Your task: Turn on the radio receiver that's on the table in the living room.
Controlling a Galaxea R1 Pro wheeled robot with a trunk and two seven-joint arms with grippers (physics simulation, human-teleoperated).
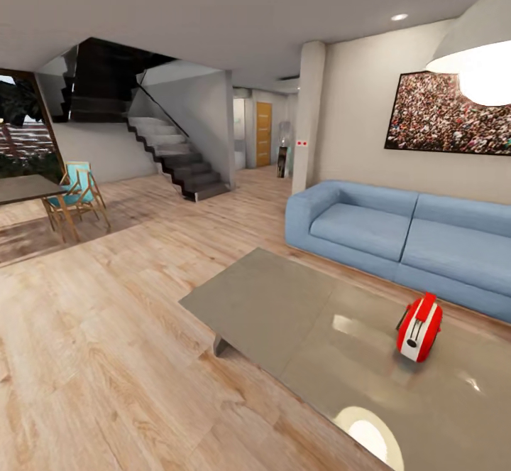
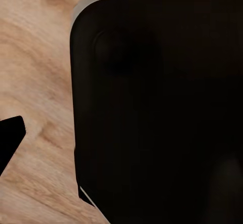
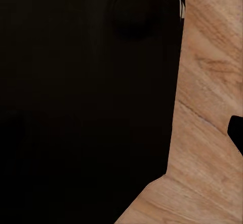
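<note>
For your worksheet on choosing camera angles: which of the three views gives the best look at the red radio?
The head view. The radio receiver stands in plain sight on the glossy grey table, in front of the blue sofa. Both wrist views look down at a dark body of the robot and wood floor, so they add nothing about the radio.

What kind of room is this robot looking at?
Most likely a home living room: a big blue sofa, a low glossy grey coffee table holding a small red radio, and a framed crowd picture on the beige wall.

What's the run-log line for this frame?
phase: approach | radio receiver: on table, far right side | sofa: behind table | contact: none
</note>
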